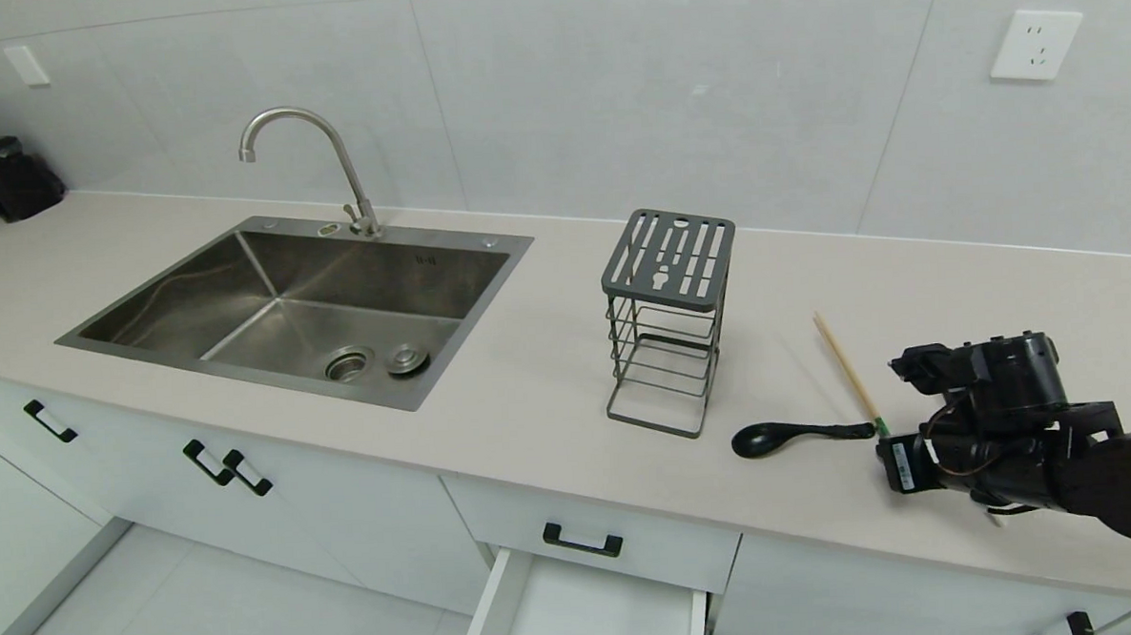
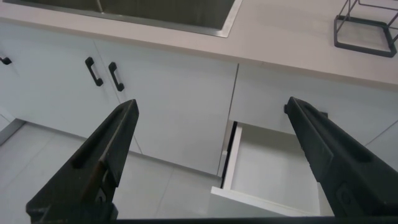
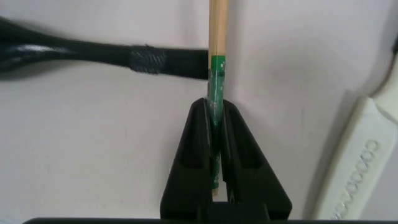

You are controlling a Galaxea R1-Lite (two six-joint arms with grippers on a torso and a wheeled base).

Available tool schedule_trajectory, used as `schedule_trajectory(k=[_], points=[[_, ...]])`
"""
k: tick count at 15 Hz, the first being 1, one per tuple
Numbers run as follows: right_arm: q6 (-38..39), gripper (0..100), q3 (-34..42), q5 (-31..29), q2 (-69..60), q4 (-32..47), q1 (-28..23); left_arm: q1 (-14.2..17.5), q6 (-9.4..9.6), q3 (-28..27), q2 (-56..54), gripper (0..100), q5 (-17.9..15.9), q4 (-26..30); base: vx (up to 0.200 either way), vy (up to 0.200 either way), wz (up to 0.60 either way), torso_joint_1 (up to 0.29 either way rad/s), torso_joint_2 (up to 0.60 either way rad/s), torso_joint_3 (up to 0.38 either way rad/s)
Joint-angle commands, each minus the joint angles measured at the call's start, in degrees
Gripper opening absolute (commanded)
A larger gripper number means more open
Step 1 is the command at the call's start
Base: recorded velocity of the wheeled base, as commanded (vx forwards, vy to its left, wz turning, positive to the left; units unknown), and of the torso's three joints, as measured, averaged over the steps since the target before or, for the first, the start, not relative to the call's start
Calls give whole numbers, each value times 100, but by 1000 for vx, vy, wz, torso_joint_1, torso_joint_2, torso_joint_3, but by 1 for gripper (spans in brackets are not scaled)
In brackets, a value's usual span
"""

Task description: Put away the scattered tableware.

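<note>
Right gripper (image 3: 215, 115) around half-hidden chopstick (image 3: 218, 31) tip

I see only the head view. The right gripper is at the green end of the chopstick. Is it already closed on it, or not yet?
Observer: It is closed. In the right wrist view the right gripper is shut on the green end of the chopstick.
Operator: Is anything else lying near that gripper?
Observer: Yes, a white item with a raised pattern lies on the counter just beside it. I cannot tell what it is.
Operator: And the left gripper, what is its state?
Observer: The left gripper is open and holds nothing. It faces the cabinet fronts, near the open drawer.
</note>
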Motion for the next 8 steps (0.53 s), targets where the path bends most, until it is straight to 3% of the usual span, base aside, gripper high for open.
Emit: schedule_trajectory(k=[1,5,8], points=[[-1,0,328,34,-720,-36,26,6,-3,2,7,100,4,-1,0,0,0,0,0,0],[-18,0,776,148,-1573,-36,96,6,-3,2,7,100,4,-1,0,0,0,0,0,0],[-18,0,1057,183,-2170,-36,492,6,-3,2,7,100,4,-1,0,0,0,0,0,0]])
